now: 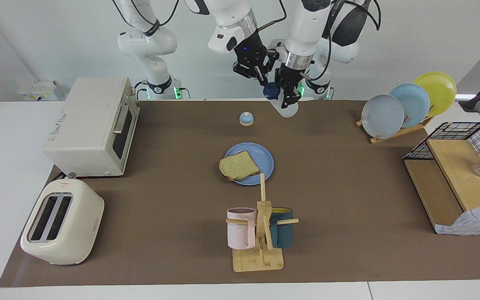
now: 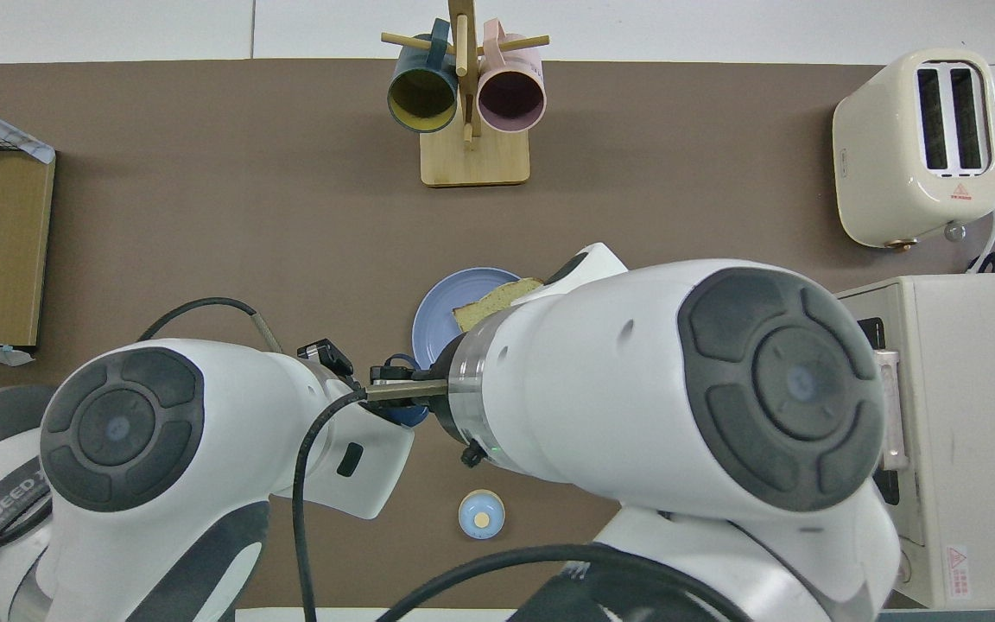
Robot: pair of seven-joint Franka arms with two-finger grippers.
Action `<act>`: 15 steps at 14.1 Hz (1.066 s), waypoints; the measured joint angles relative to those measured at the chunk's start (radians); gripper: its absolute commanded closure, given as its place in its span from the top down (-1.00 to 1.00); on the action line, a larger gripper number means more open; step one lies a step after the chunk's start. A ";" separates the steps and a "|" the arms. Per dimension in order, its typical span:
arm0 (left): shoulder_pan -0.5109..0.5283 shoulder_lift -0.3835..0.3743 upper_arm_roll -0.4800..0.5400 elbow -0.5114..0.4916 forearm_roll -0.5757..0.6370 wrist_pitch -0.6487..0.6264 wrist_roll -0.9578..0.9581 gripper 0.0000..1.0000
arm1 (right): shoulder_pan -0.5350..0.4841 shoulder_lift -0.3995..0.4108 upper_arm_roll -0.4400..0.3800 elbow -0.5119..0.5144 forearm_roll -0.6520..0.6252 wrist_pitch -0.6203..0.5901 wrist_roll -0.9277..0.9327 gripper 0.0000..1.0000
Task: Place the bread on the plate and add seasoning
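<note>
Beside the plate [image 1: 265, 160], a mug rack [image 1: 261, 233] stands.

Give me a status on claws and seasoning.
Left claw shut on seasoning bottle, held aloft. Right claw shut on its cap. Bread on plate. Nothing in the way.
</note>
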 measured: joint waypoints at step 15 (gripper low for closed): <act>-0.002 -0.003 -0.006 -0.003 -0.006 0.001 -0.007 -1.00 | -0.011 0.010 -0.215 0.036 -0.067 -0.003 -0.103 1.00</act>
